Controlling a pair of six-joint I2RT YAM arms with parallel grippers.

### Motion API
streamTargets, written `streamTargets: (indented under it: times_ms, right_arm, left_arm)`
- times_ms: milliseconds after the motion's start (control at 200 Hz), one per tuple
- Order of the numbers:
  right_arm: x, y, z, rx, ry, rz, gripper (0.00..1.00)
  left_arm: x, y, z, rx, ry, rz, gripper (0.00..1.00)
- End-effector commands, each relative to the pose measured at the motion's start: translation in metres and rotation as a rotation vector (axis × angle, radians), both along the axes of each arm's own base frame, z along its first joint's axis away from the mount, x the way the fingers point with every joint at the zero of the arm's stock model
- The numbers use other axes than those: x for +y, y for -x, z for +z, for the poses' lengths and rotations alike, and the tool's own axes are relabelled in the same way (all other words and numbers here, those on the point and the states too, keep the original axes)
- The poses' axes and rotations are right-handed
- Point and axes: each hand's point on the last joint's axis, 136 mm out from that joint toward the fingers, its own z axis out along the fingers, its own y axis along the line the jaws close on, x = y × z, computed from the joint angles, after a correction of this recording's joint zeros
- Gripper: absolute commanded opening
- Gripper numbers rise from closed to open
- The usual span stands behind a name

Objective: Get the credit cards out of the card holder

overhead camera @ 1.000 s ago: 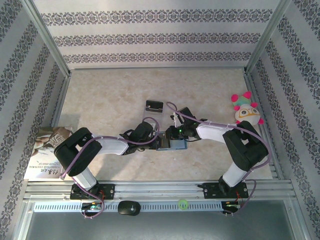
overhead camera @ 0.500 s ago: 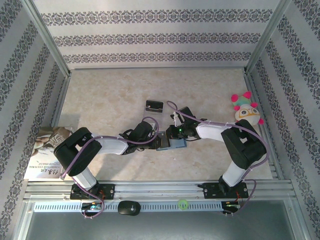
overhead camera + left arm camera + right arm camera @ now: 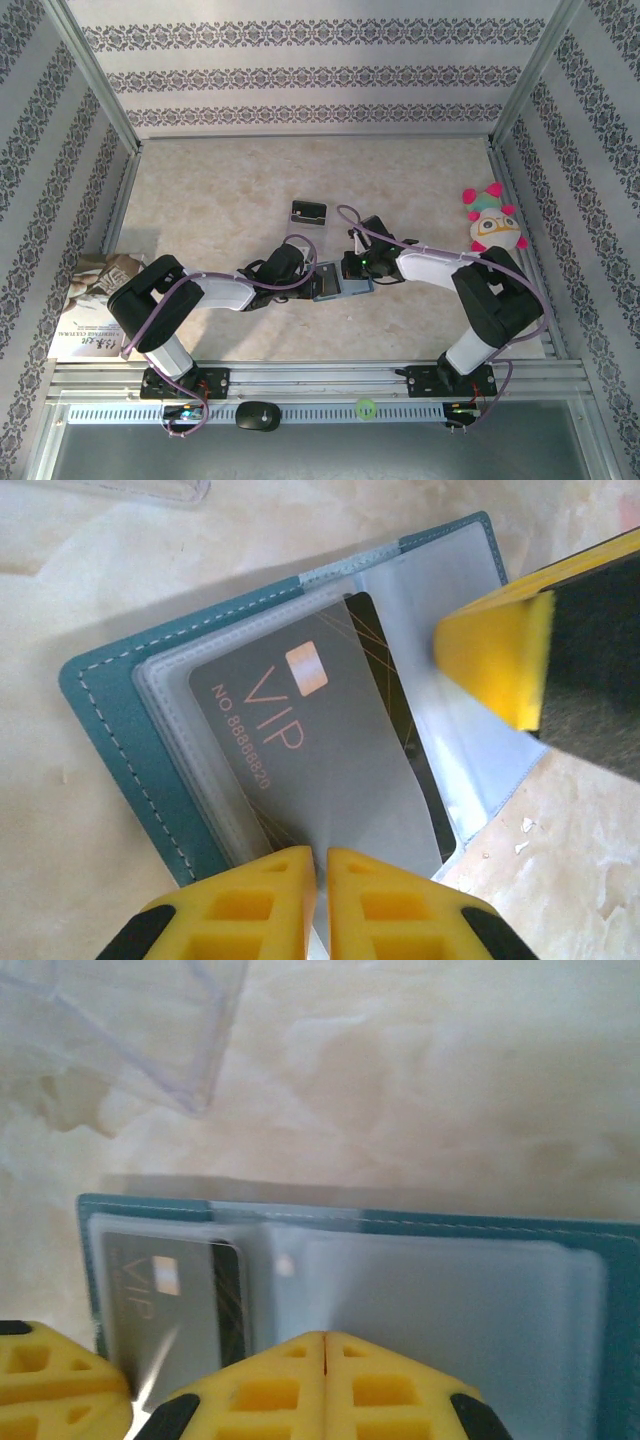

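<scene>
- The card holder [image 3: 105, 720] lies open and flat on the surface [image 3: 220, 190]. From above, it sits near the middle, a little toward 6 o'clock.
- Its cover is teal-blue with light stitches along the edge. Inside it has clear pockets.
- The left pincer [image 3: 318, 865] is pinching the bottom edge of a grey VIP card [image 3: 310, 750]. The card is tilted and partly inside a clear pocket.
- A dark card [image 3: 398, 715] lies under the grey one and peeks out on its 3 o'clock side.
- The right pincer [image 3: 325, 1345] is pressed together. Its yellow tips sit at the near edge of the holder's other half, over the clear pocket. I cannot tell if anything is caught between them.
- In the left wrist view, one yellow finger of the right pincer shows at 2 o'clock from the grey card, above the pocket.
- A clear plastic stand [image 3: 308, 212] with a black piece is at 11 o'clock from the holder and does not touch it.
- A plush toy [image 3: 492, 222] lies at the 3 o'clock edge of the surface.
- A crumpled paper bag [image 3: 100, 285] lies at the 9 o'clock edge.
</scene>
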Motion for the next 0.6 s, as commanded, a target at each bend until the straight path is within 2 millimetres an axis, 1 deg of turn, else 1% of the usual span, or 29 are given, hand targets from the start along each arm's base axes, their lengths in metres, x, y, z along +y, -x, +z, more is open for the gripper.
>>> streamTargets:
  times_ms: [0, 35, 65, 125, 190, 270, 380, 440, 520, 595]
  right_arm:
    - [-0.022, 0.01, -0.005, 0.0, 0.11, -0.021, 0.0]
    - [-0.019, 0.01, -0.002, -0.005, 0.098, -0.01, 0.0]
    - [-0.013, 0.012, 0.002, -0.013, 0.069, 0.014, 0.01]
    - [0.004, 0.016, 0.013, -0.041, 0.011, 0.08, 0.15]
    - [0.012, 0.02, 0.018, -0.083, 0.059, 0.128, 0.29]
    - [0.013, 0.019, 0.019, -0.139, 0.167, 0.153, 0.37]
    - [0.006, 0.015, 0.012, -0.157, 0.248, 0.129, 0.41]
    - [0.002, 0.013, 0.013, -0.182, 0.276, 0.119, 0.43]
    - [0.003, 0.014, 0.017, -0.204, 0.277, 0.129, 0.45]
    - [0.004, 0.015, 0.014, -0.192, 0.283, 0.14, 0.44]
  left_arm:
    - [0.031, 0.015, -0.035, 0.103, -0.109, 0.049, 0.14]
    - [0.031, 0.015, -0.035, 0.102, -0.109, 0.049, 0.14]
    - [0.032, 0.015, -0.035, 0.1, -0.112, 0.051, 0.15]
    - [0.034, 0.014, -0.036, 0.1, -0.116, 0.057, 0.17]
    - [0.035, 0.014, -0.037, 0.104, -0.112, 0.063, 0.17]
    - [0.034, 0.013, -0.037, 0.104, -0.109, 0.062, 0.17]
    - [0.034, 0.013, -0.033, 0.098, -0.103, 0.062, 0.18]
    - [0.033, 0.013, -0.028, 0.088, -0.096, 0.059, 0.21]
    - [0.035, 0.011, -0.019, 0.059, -0.093, 0.062, 0.26]
    - [0.038, 0.009, -0.013, 0.038, -0.107, 0.065, 0.26]
